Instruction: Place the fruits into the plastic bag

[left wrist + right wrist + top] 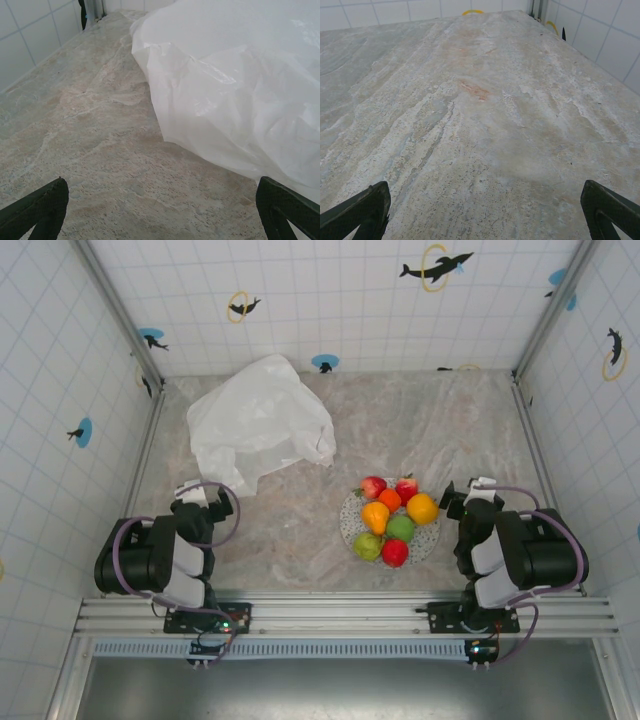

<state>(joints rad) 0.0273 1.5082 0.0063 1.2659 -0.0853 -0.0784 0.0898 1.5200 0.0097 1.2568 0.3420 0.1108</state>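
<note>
**Far left:** left gripper point(205, 498), dark, two-finger. Its jaws are spread wide and hold nothing. It sits low over the marbled grey-beige stone desk point(440, 430).

**Left-centre, towards the rear:** large crinkled white, slightly translucent thin plastic bag point(260, 420), lying collapsed on the desk. In the left wrist view its near edge point(240, 100) is just ahead of the fingers and to their right. Its mouth cannot be made out.

**Centre-right:** small glossy toy fruits point(400, 528) heaped on a round speckled white plate point(432, 540). There are red apples at the back and the front, an orange, yellow-orange pieces and green pear-like ones. All of them are outside the bag and well apart from it.

**Far right:** right gripper point(460, 500), released wide and empty, just beside the plate's right rim.

**Handling note (judgement):**
- Nothing is bagged yet, so the first pick is the step in hand.
- The left gripper should pinch a single layer of the bag's rim and lift it, so the mouth stands open.
- The right gripper does best to take an outer fruit, such as the yellow-orange piece point(422, 508) at the right edge.
- It should come down from above with the jaws astride the widest part, because glossy round pieces may slip and the neighbours may roll.
- It should lift the fruit clear of the heap before carrying it across.
</note>
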